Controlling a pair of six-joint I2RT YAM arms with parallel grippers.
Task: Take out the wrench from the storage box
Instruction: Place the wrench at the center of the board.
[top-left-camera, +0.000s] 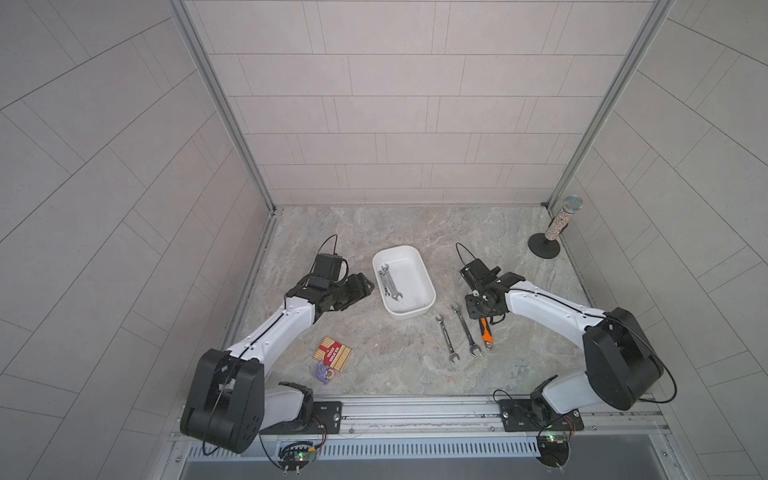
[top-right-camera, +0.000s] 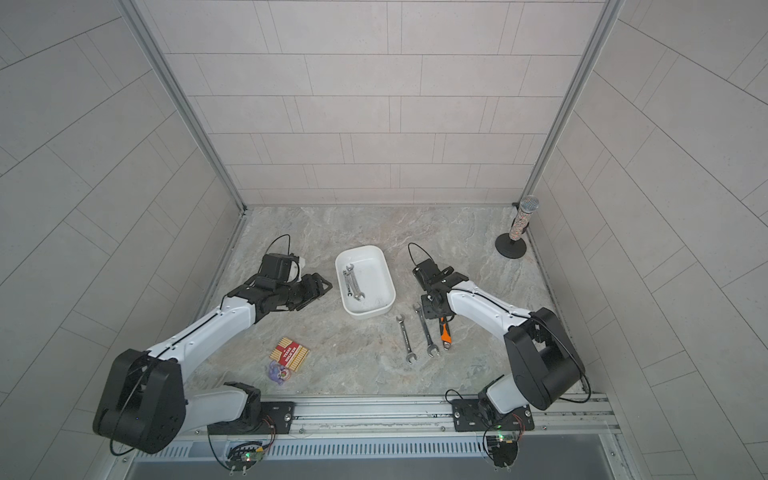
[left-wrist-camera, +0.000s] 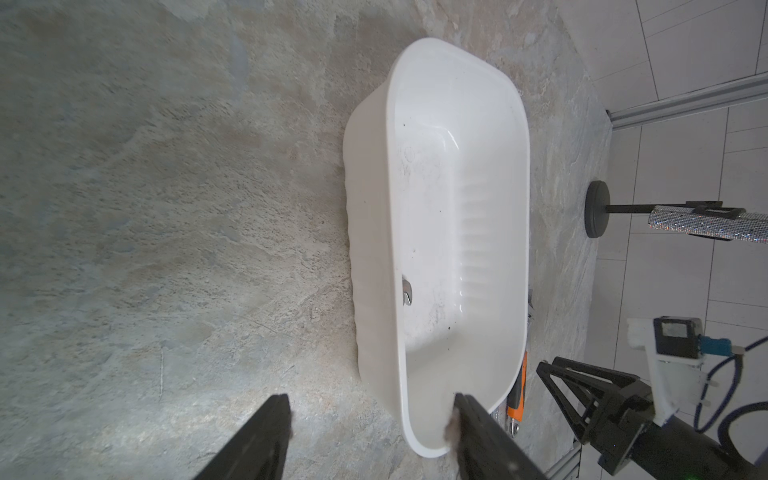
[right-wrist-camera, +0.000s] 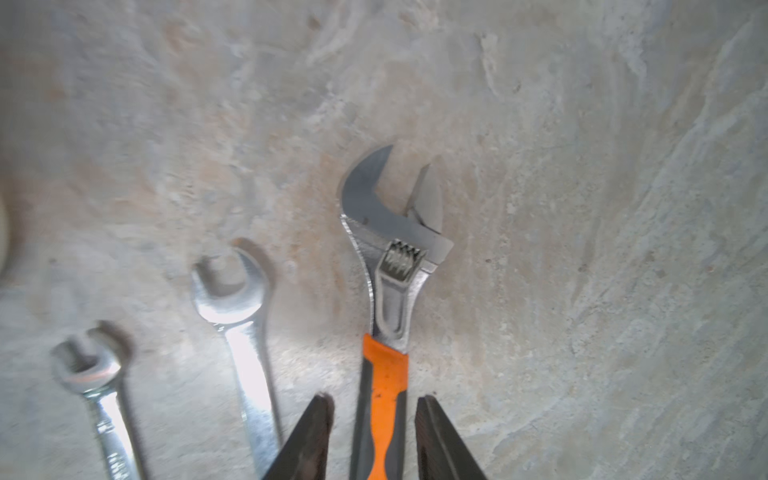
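The white storage box (top-left-camera: 411, 282) (top-right-camera: 374, 278) (left-wrist-camera: 432, 208) stands mid-table with a few silver wrenches (top-left-camera: 388, 282) (top-right-camera: 353, 282) lying along its left side. In the left wrist view only one wrench tip (left-wrist-camera: 407, 291) shows above the wall. My left gripper (top-left-camera: 360, 286) (left-wrist-camera: 371, 409) is open just left of the box, near its corner. My right gripper (top-left-camera: 482, 316) (right-wrist-camera: 372, 405) is open low over the table. Its jaws stand apart on either side of the orange-handled adjustable wrench (top-left-camera: 486, 332) (right-wrist-camera: 384, 374), which lies flat on the table.
Two silver open-end wrenches (top-left-camera: 446, 338) (top-left-camera: 465, 330) lie on the table beside the orange one, in front of the box. A red packet (top-left-camera: 333, 353) and a purple pouch (top-left-camera: 325, 372) lie front left. A glittery microphone on a stand (top-left-camera: 557, 228) is in the back right corner.
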